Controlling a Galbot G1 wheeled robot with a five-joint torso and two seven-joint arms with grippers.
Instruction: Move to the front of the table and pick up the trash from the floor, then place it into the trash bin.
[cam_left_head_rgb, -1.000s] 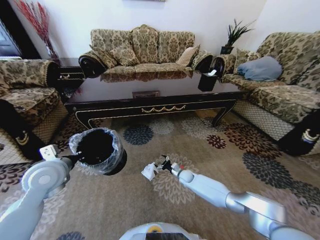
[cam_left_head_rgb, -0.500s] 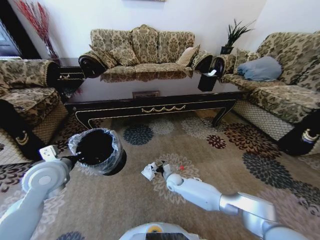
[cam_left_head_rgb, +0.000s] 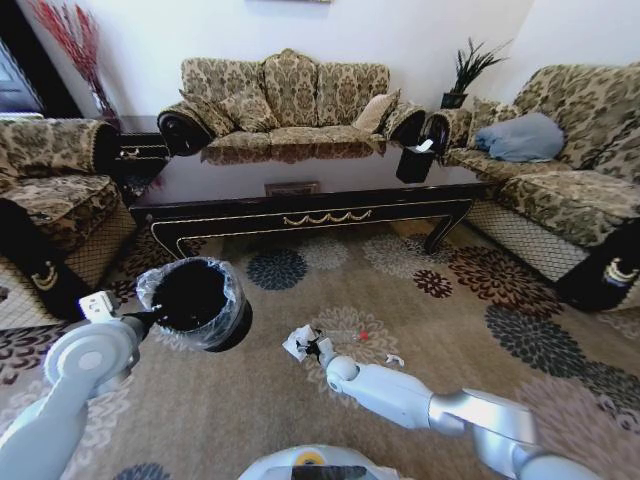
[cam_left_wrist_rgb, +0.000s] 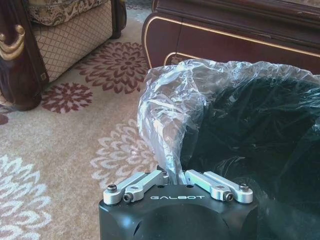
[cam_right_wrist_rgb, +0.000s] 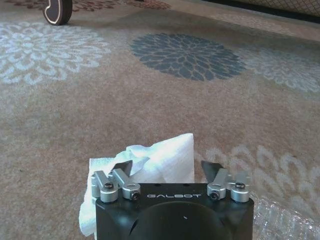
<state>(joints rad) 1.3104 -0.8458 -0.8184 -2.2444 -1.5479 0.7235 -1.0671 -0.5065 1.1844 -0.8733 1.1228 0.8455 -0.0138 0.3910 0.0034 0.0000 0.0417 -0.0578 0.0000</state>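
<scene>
Two hands busy: left hand pinches the trash bin liner; right hand, wide, straddles the tissue on the rug; a shallow close could just shove it away.

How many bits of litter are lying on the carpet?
3 that I can make out: a crumpled white tissue at the right gripper, a clear plastic bottle with a red cap beyond it, and a small white scrap further right. Others may be hidden.

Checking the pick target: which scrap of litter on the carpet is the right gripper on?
The crumpled white tissue, between the open fingers of the right gripper. The tiny white scrap and the red-capped bottle lie apart, farther right.
</scene>
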